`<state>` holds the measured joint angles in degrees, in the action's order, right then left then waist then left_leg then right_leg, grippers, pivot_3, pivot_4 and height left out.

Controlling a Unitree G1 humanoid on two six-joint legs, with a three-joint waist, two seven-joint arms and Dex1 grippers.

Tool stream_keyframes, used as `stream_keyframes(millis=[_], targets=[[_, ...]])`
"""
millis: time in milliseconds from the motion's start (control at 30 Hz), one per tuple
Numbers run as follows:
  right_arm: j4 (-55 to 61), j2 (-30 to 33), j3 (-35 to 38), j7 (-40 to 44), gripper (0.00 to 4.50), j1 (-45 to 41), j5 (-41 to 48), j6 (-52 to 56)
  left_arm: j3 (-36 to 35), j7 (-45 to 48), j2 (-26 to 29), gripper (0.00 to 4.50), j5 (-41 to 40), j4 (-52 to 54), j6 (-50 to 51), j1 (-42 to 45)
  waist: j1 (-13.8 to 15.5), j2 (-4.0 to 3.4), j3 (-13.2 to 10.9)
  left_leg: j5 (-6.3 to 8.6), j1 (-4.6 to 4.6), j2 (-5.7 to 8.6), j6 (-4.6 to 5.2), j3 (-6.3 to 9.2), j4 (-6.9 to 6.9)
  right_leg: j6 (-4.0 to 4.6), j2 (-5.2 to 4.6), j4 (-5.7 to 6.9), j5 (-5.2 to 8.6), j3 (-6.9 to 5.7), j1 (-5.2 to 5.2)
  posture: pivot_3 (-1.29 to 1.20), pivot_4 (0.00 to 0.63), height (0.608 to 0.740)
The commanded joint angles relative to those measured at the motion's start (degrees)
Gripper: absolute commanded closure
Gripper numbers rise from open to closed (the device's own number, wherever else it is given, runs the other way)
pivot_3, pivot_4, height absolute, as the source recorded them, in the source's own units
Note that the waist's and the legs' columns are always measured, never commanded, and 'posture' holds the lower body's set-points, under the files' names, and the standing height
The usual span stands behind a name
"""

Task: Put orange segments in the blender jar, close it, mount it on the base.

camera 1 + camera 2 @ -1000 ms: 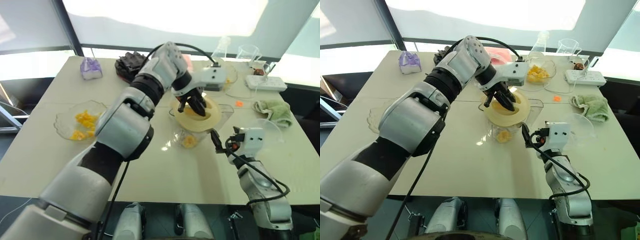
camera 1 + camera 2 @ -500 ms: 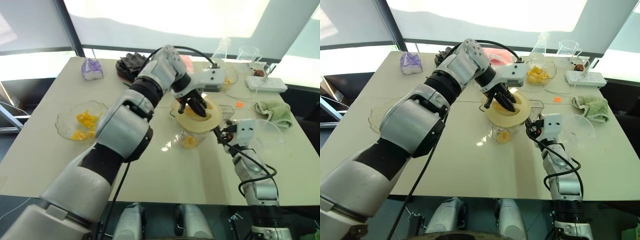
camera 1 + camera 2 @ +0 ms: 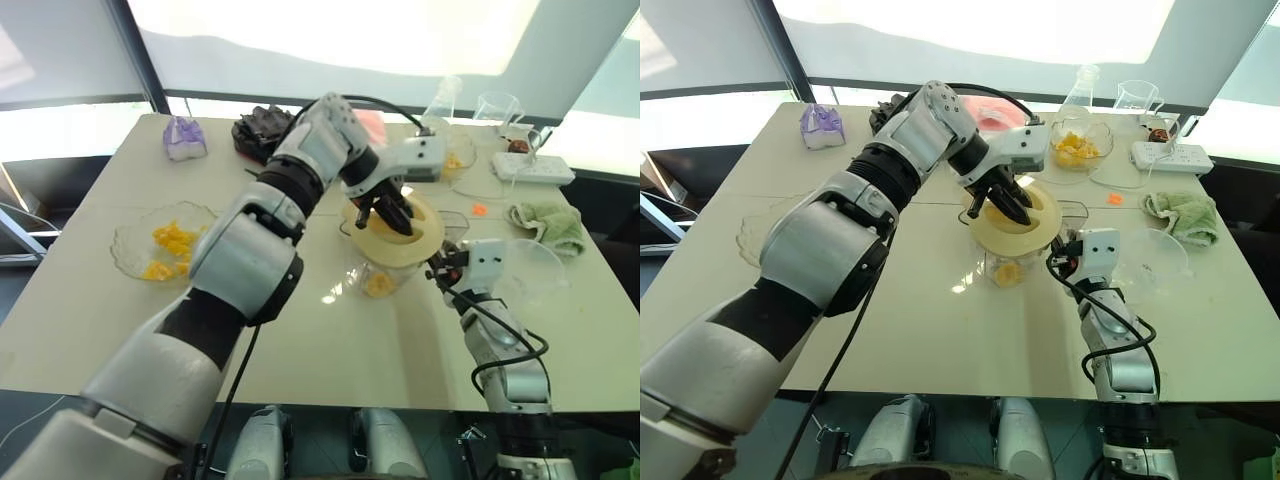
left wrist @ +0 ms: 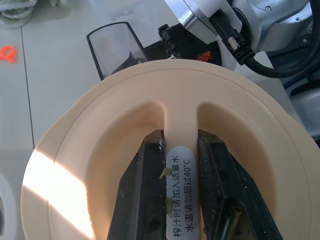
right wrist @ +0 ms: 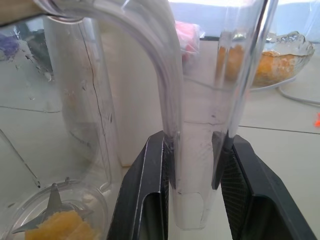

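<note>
From my head, I see my left gripper (image 3: 1002, 203) pinching the cream lid (image 3: 1014, 222) on top of the blender jar (image 3: 1012, 255).

My left wrist shows my fingers (image 4: 134, 200) squeezing the lid's ridge.

My right wrist shows my right gripper (image 5: 192, 165) clamped on the jar's handle (image 5: 200, 125), with orange segments (image 5: 60, 231) just beside it, low in the jar.

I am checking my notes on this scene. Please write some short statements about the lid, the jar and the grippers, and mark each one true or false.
1. The left gripper pinches the lid by its centre ridge. True.
2. The right gripper is shut on the jar handle. True.
3. The jar is empty. False: orange segments lie at its bottom by the blade.
4. The jar sits on the base. False: it stands on the table.
5. A green cloth lies on the table at the robot's right. True.
</note>
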<state>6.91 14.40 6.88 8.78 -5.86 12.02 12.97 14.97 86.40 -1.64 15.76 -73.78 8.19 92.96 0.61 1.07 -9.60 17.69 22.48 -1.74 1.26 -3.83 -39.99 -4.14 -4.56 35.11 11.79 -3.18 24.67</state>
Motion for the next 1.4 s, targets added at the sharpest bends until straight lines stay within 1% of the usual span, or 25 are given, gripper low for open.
stream_keyframes(millis=[33, 200, 367, 400, 633, 800, 933, 1167, 1400], targets=[[3.6, -1.32, -0.38, -1.98, 3.68, -0.08, -1.41, 0.93, 0.92, 2.75, -2.08, 4.23, 0.07, -2.4, 4.11, -4.06, -0.01, -0.01, 0.01, 0.01, 0.0, 0.0, 0.01, 0.0, 0.02, -0.02, 0.0, 0.0, 0.02, 0.0, 0.0, 0.0, 0.15, 0.74], [3.76, -2.59, -0.77, -2.63, 3.68, -0.26, -2.3, 1.12, 0.41, -2.32, -2.29, 4.23, 0.23, -1.76, 6.39, -5.77, -0.02, -0.03, 0.03, 0.04, -0.02, 0.0, 0.07, 0.02, 0.07, -0.07, 0.02, 0.0, 0.06, 0.0, 0.0, 0.0, 0.15, 0.74], [2.57, -2.83, 0.03, -3.03, 3.68, -0.98, -2.9, -0.25, -0.33, -10.2, -3.34, 4.23, 0.25, -0.89, 8.13, -7.21, 0.18, -0.12, 0.15, 0.04, -0.09, -0.03, 0.07, 0.14, 0.05, -0.07, -0.04, 0.0, 0.06, -0.03, -0.13, 0.0, 0.15, 0.74], [2.28, -2.72, 0.21, -2.94, 3.68, -1.16, -2.89, -0.38, -0.44, -10.56, -3.63, 4.23, 0.09, -0.73, 8.71, -7.51, 0.2, -0.16, 0.21, 0.04, -0.1, -0.02, 0.07, 0.21, 0.0, -0.22, -0.05, 0.0, 0.15, -0.05, -0.2, 0.0, 0.15, 0.74], [1.98, -2.29, 1.14, -2.85, 3.68, -1.62, -2.98, -0.46, -1.07, -11.26, -4.13, 4.23, -1.14, 0.42, 11.71, -9.04, 0.22, -0.28, 0.56, 0.03, -0.13, 0.16, 0.06, 0.5, -0.1, -0.27, -0.15, -0.06, 0.18, -0.05, -0.44, 0.0, 0.15, 0.74], [1.86, -2.55, 1.23, -3.03, 3.68, -1.82, -3.23, -0.8, -3.23, -18.66, -4.86, 4.23, -2.7, 0.76, 14.63, -9.75, 0.47, -0.31, 0.59, 0.03, -0.12, 0.25, 0.06, 0.68, -0.1, -0.32, -0.15, -0.06, 0.21, -0.07, -0.54, 0.0, 0.15, 0.74], [1.17, -2.86, 1.27, -3.11, 3.68, -2.32, -3.38, -1.39, -4.51, -22.24, -5.61, 4.23, -3.69, 0.89, 16.27, -10.85, 1.01, -0.33, 0.61, 0.03, -0.2, 0.4, 0.05, 0.86, -0.11, -0.39, -0.24, -0.17, 0.26, -0.07, -0.56, 0.0, 0.15, 0.74], [0.94, -3.28, 1.26, -3.03, 3.68, -2.56, -3.64, -1.63, -3.46, -23.97, -5.88, 4.23, -3.53, 2.02, 17.6, -13.73, 1.4, -0.26, 1.12, 0.03, -0.25, 0.75, 0.06, 0.88, -0.11, -0.53, -0.6, -0.2, 0.34, -0.07, -0.64, 0.0, 0.15, 0.74], [0.96, -3.41, 1.3, -2.96, 3.68, -2.49, -3.68, -1.7, -2.9, -26.69, -6.09, 4.23, -2.85, 3.02, 18.69, -15.36, 1.51, -0.29, 1.45, 0.03, -0.34, 0.8, 0.05, 0.93, -0.1, -0.59, -0.75, -0.25, 0.38, -0.13, -0.74, 0.0, 0.15, 0.74]])
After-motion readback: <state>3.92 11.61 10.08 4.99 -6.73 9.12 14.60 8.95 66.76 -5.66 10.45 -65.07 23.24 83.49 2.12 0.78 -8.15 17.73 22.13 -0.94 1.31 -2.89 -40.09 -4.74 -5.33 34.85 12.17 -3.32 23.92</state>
